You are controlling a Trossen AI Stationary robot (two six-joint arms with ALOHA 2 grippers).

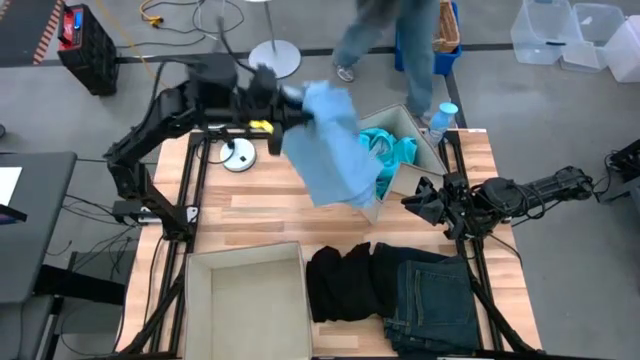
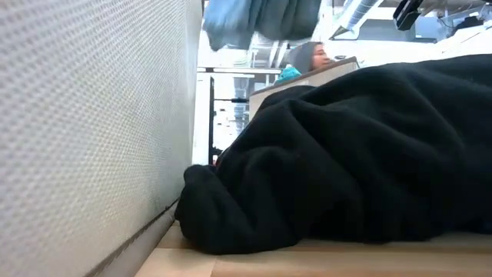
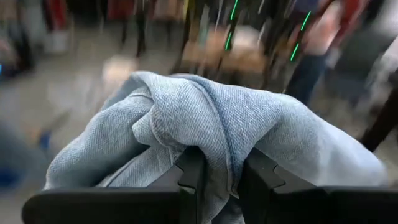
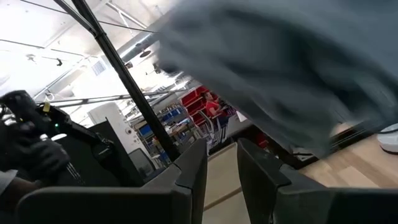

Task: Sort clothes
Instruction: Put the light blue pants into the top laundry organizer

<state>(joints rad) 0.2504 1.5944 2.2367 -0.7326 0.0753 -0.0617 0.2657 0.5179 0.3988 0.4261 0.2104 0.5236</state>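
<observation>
Wooden table: 1 light blue denim piece pinched in left gripper, hanging above; right gripper nearby, fingers slightly parted, holding nothing; 4 garments, 2 boxes.

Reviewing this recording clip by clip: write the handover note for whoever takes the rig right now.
Left tool: shut on the light blue denim piece, held up in the air above the table's far middle.
Right tool: empty, fingers slightly apart, waiting near the far box.
Turquoise top: already in the far box.
Black garment and dark jeans: lying on the table's near side, unsorted.
Near-left box: shows nothing inside.
Left: place the denim, then sort the black garment and jeans.
</observation>
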